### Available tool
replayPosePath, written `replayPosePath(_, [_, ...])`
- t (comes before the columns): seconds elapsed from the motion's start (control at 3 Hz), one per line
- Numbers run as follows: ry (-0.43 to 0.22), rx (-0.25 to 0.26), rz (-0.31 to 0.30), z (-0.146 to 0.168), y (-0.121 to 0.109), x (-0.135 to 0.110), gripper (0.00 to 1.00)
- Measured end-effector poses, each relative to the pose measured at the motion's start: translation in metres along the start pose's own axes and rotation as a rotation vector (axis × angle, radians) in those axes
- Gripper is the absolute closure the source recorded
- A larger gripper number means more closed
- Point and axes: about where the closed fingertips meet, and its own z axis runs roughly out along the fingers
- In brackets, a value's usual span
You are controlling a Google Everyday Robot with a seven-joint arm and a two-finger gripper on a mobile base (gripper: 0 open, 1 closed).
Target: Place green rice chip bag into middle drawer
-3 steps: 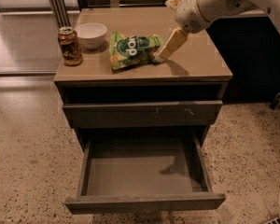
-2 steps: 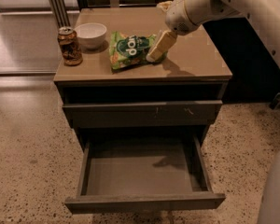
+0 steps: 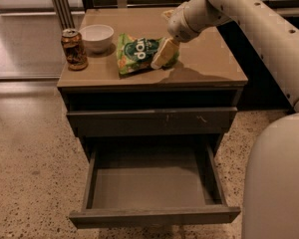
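The end effector (image 3: 162, 58) has dropped leftward onto the right edge of the green rice chip bag (image 3: 134, 51), which lies on the tabletop (image 3: 209, 63). Whether it grips cannot be told. The middle drawer (image 3: 149, 183) waits open well below it, so pickup looks imminent.

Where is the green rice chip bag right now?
In the camera view, the green rice chip bag lies on the cabinet top, between the white bowl and the gripper at its other end.

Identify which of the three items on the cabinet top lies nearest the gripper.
The green rice chip bag: the gripper is at its right edge, whereas the white bowl and brown can stand farther left.
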Motion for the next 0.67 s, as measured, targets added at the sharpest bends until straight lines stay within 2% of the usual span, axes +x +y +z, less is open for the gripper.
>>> replayPosePath(0.33, [0.04, -0.017, 0.015, 0.018, -0.003, 0.016, 0.0])
replayPosePath(0.67, [0.055, -0.052, 0.023, 0.037, 0.0, 0.024, 0.13])
